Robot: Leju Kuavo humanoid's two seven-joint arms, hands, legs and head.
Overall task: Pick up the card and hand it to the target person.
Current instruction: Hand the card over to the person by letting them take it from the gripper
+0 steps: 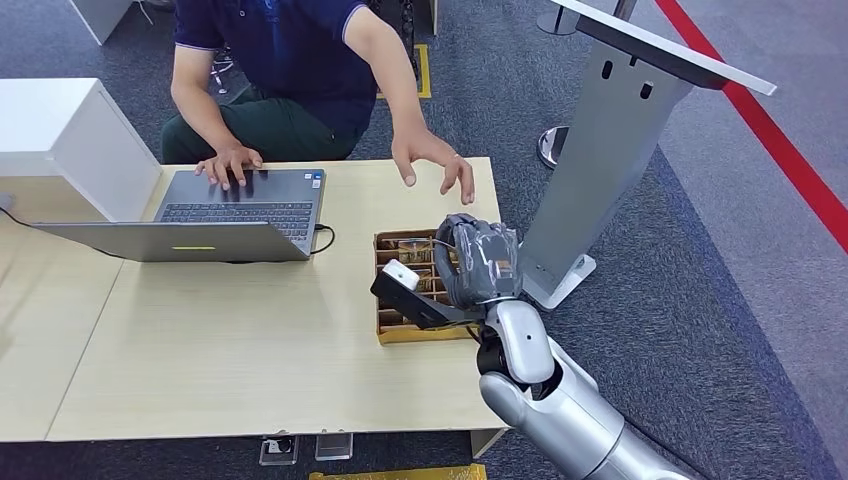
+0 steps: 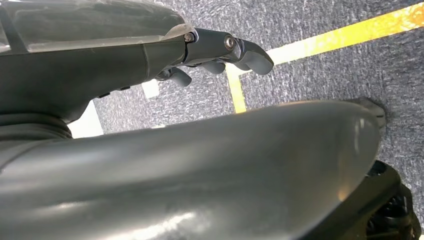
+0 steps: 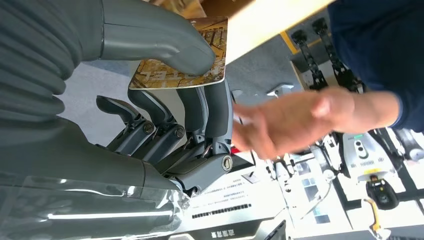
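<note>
Card [image 3: 180, 65] pinched under right hand [image 3: 165, 115] thumb; edge possibly against fingers.

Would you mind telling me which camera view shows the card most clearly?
The right wrist view: the card fills the near field, pinched between the right hand's thumb and fingers. The head view hides it behind that hand; the left wrist view faces the floor.
</note>
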